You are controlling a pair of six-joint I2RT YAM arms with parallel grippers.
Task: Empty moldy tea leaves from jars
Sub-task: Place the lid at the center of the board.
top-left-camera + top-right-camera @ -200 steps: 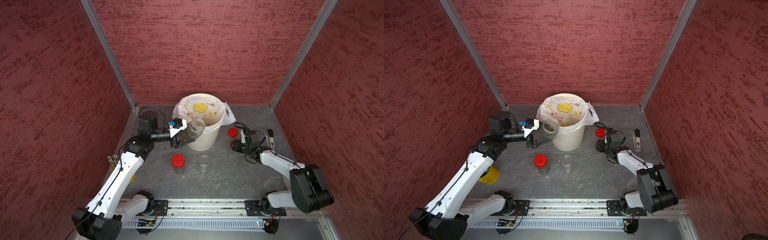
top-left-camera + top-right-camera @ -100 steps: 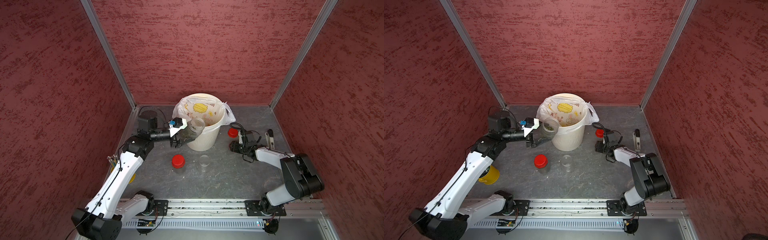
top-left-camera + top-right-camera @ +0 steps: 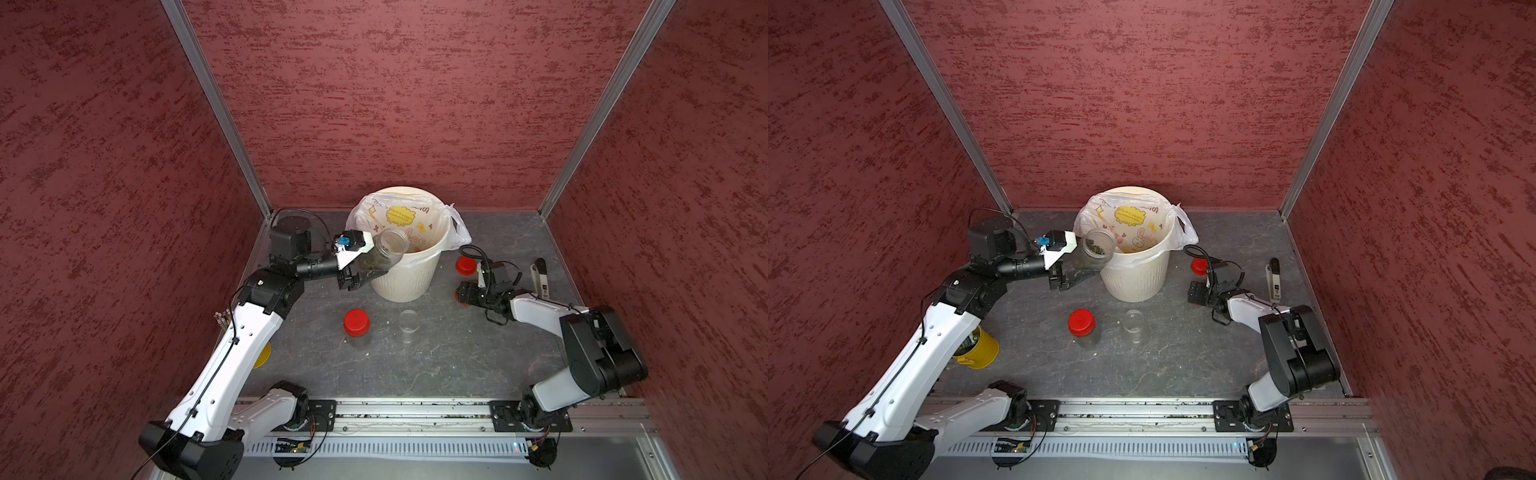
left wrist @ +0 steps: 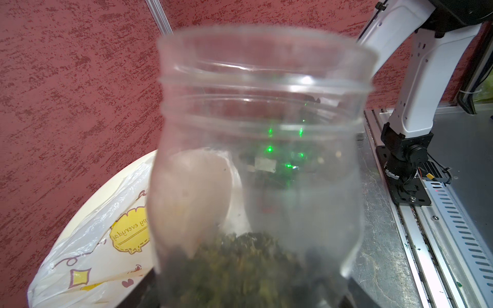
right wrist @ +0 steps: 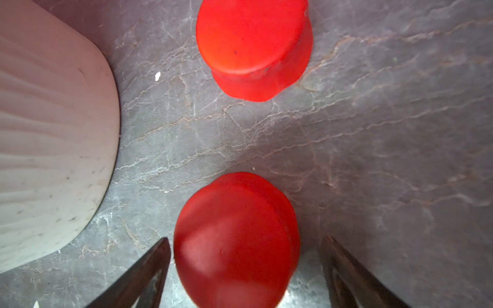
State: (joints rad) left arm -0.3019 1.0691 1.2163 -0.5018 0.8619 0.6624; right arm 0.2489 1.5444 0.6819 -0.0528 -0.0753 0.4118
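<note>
One uncapped jar [image 3: 388, 249], pinched by your left gripper [image 3: 370, 262] at the bin [image 3: 399, 284] rim, needs steeper tilt to shed tea leaves [image 4: 240, 266]; right gripper [image 5: 245, 240] stands spread.

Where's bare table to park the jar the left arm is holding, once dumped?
Best: the front strip of table between the rail and the capped jar and empty open jar. Also bare: back right corner, behind the far red cap. Crowded: right of the bin, where the open right pincer straddles another cap, small tool beside.
</note>
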